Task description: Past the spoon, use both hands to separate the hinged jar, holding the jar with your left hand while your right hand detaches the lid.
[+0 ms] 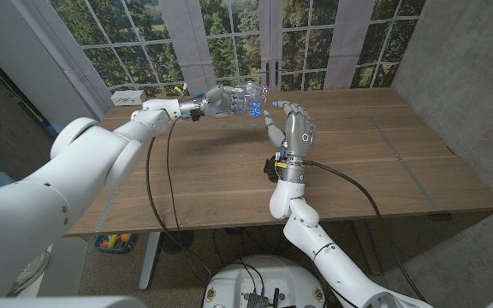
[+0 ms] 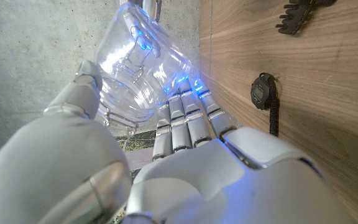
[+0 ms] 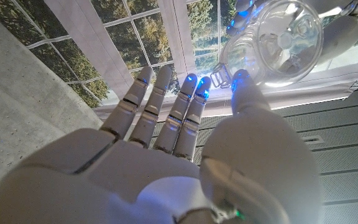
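The clear hinged jar (image 1: 248,97) is being gripped in the left hand (image 1: 229,101) and held up above the wooden table (image 1: 383,162), with the fingers (image 2: 185,121) wrapped around its glass body. The right hand (image 1: 294,128) is being held just beside the jar with nothing in it, its fingers (image 3: 166,106) being spread and stretched toward the jar's metal clasp (image 3: 219,76).

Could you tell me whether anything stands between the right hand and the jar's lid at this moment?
Nothing visible does. The left hand holds the clear jar above the table, and the right hand is raised beside it, fingertips near the metal clasp, only air between.
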